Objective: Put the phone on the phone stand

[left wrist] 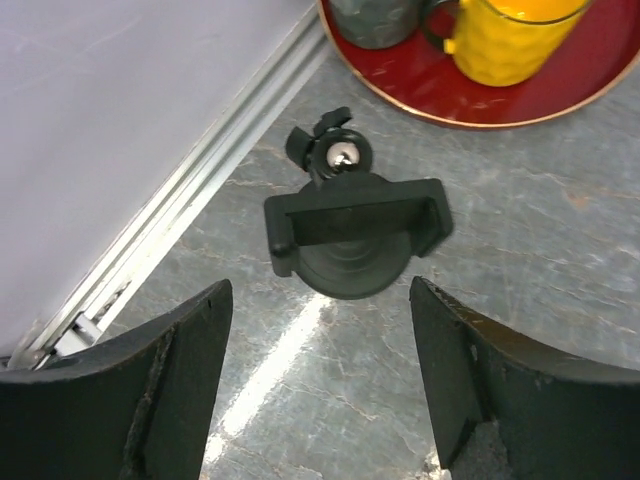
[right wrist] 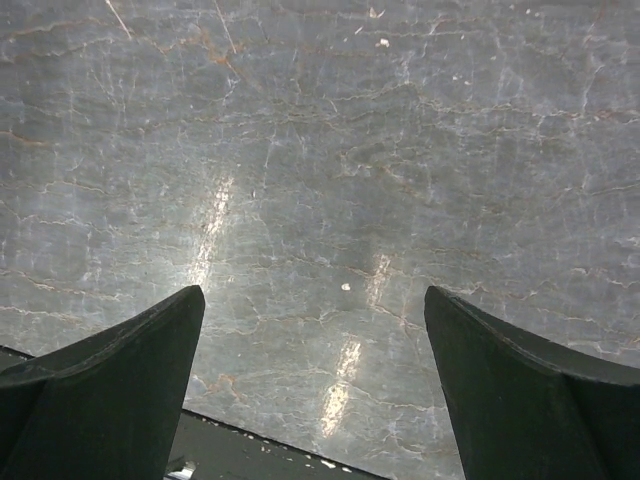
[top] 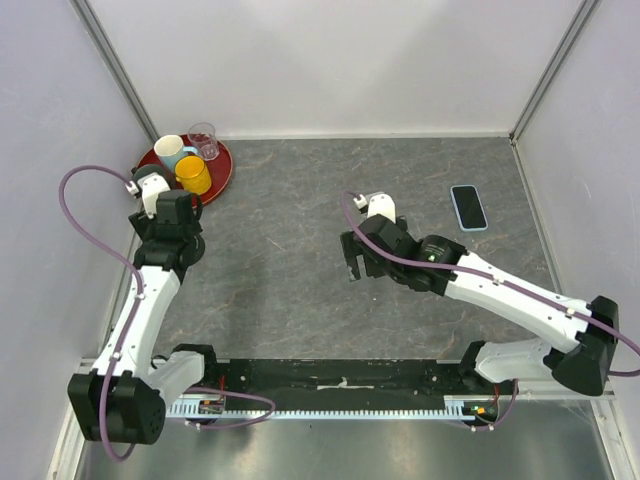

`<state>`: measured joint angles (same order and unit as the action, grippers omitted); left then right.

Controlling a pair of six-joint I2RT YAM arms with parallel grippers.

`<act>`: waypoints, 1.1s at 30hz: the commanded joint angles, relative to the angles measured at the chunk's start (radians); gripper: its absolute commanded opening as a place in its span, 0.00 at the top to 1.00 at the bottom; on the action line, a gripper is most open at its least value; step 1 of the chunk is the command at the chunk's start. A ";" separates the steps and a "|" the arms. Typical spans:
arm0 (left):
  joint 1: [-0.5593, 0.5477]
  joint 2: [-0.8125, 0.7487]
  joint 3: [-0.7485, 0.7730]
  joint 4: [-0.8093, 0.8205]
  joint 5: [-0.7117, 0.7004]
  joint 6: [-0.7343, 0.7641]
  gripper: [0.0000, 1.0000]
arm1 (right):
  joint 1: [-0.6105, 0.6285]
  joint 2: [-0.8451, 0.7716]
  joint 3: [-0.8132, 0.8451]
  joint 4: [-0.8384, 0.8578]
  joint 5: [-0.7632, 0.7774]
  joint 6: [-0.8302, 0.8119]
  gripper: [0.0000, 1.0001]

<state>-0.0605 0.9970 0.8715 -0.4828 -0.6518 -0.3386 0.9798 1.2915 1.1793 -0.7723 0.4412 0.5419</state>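
Observation:
The phone, with a black screen and a light blue edge, lies flat on the grey table at the right. The phone stand is a black disc base with a wide cradle and a ball joint. It stands near the left wall in the left wrist view; in the top view my left arm hides part of it. My left gripper is open and empty, its fingers just short of the stand; it also shows in the top view. My right gripper is open and empty over bare table at mid-table, left of the phone; in its wrist view only table shows.
A red tray at the back left holds a white mug, a yellow cup and a glass. The tray's rim lies just beyond the stand. The left wall and its metal rail run close beside the stand.

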 commanded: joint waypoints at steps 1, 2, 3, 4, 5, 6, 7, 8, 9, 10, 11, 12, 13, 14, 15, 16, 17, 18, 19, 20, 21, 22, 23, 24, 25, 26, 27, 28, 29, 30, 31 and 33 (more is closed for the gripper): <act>0.039 0.015 0.009 0.093 -0.095 0.027 0.26 | 0.002 -0.069 -0.023 0.031 0.047 -0.045 0.02; 0.048 0.012 0.003 0.102 -0.097 0.033 0.29 | 0.002 -0.084 -0.033 0.031 0.053 -0.048 0.02; 0.056 0.012 -0.006 0.122 -0.098 0.045 0.31 | 0.003 -0.092 -0.038 0.033 0.057 -0.054 0.02; 0.056 0.018 -0.009 0.133 -0.098 0.055 0.36 | 0.003 -0.098 -0.041 0.033 0.062 -0.059 0.02; 0.056 0.026 -0.008 0.136 -0.097 0.059 0.37 | 0.002 -0.107 -0.046 0.034 0.067 -0.060 0.02; 0.088 0.032 0.004 0.136 -0.095 0.067 0.39 | 0.003 -0.107 -0.044 0.034 0.065 -0.062 0.02; 0.090 0.049 0.009 0.142 -0.091 0.076 0.42 | 0.003 -0.106 -0.044 0.034 0.068 -0.068 0.02; 0.090 0.055 0.011 0.148 -0.082 0.087 0.44 | 0.003 -0.103 -0.044 0.034 0.065 -0.072 0.02; 0.090 0.066 0.014 0.150 -0.080 0.095 0.45 | 0.003 -0.106 -0.044 0.034 0.067 -0.072 0.02; 0.090 0.075 0.015 0.139 -0.081 0.093 0.48 | 0.003 -0.104 -0.044 0.036 0.067 -0.077 0.02; 0.091 0.087 0.017 0.136 -0.101 0.087 0.49 | 0.002 -0.104 -0.044 0.034 0.068 -0.079 0.02; 0.090 0.091 0.014 0.132 -0.111 0.076 0.50 | 0.003 -0.106 -0.046 0.034 0.073 -0.079 0.02; 0.091 0.092 0.012 0.133 -0.114 0.073 0.51 | 0.003 -0.107 -0.047 0.034 0.073 -0.080 0.02; 0.093 0.089 0.009 0.135 -0.115 0.070 0.52 | 0.002 -0.110 -0.047 0.034 0.076 -0.083 0.02; 0.093 0.088 0.004 0.138 -0.109 0.066 0.53 | 0.002 -0.112 -0.049 0.034 0.076 -0.083 0.02; 0.093 0.083 -0.002 0.145 -0.102 0.069 0.57 | 0.002 -0.112 -0.049 0.034 0.079 -0.083 0.02; 0.094 0.081 -0.008 0.173 -0.086 0.076 0.59 | 0.003 -0.110 -0.049 0.036 0.079 -0.085 0.02; 0.096 0.089 -0.017 0.182 -0.082 0.082 0.61 | 0.003 -0.109 -0.047 0.036 0.079 -0.083 0.02; 0.097 0.095 -0.017 0.184 -0.078 0.079 0.62 | 0.002 -0.106 -0.047 0.034 0.076 -0.082 0.02; 0.105 0.103 -0.014 0.181 -0.063 0.075 0.64 | 0.003 -0.103 -0.044 0.036 0.073 -0.083 0.02; 0.114 0.118 -0.003 0.168 -0.055 0.063 0.66 | 0.003 -0.101 -0.043 0.036 0.074 -0.080 0.02; 0.119 0.124 0.003 0.165 -0.046 0.059 0.66 | 0.003 -0.097 -0.041 0.036 0.071 -0.079 0.02; 0.123 0.133 0.007 0.164 -0.037 0.055 0.67 | 0.003 -0.095 -0.041 0.034 0.068 -0.079 0.02; 0.131 0.144 0.017 0.158 -0.031 0.044 0.69 | 0.002 -0.093 -0.040 0.036 0.067 -0.076 0.02; 0.137 0.147 0.021 0.153 -0.026 0.041 0.70 | 0.003 -0.093 -0.040 0.034 0.062 -0.073 0.02; 0.142 0.149 0.024 0.151 -0.017 0.032 0.71 | 0.003 -0.093 -0.038 0.034 0.060 -0.071 0.02; 0.151 0.153 0.029 0.148 -0.011 0.027 0.75 | 0.003 -0.093 -0.040 0.036 0.060 -0.066 0.02; 0.154 0.153 0.030 0.145 -0.002 0.023 0.79 | 0.002 -0.093 -0.040 0.034 0.060 -0.068 0.02; 0.156 0.155 0.032 0.144 0.018 0.020 0.83 | 0.002 -0.090 -0.040 0.036 0.063 -0.065 0.02; 0.157 0.155 0.038 0.142 0.026 0.021 0.90 | 0.003 -0.092 -0.040 0.034 0.064 -0.062 0.02; 0.159 0.155 0.041 0.141 0.032 0.021 0.93 | 0.003 -0.087 -0.040 0.034 0.064 -0.063 0.02; 0.159 0.155 0.047 0.135 0.058 0.019 0.98 | 0.003 -0.084 -0.037 0.033 0.063 -0.063 0.02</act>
<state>0.0906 1.1393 0.8799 -0.3557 -0.6682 -0.2825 0.9798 1.2041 1.1381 -0.7639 0.4942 0.4706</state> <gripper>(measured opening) 0.078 0.982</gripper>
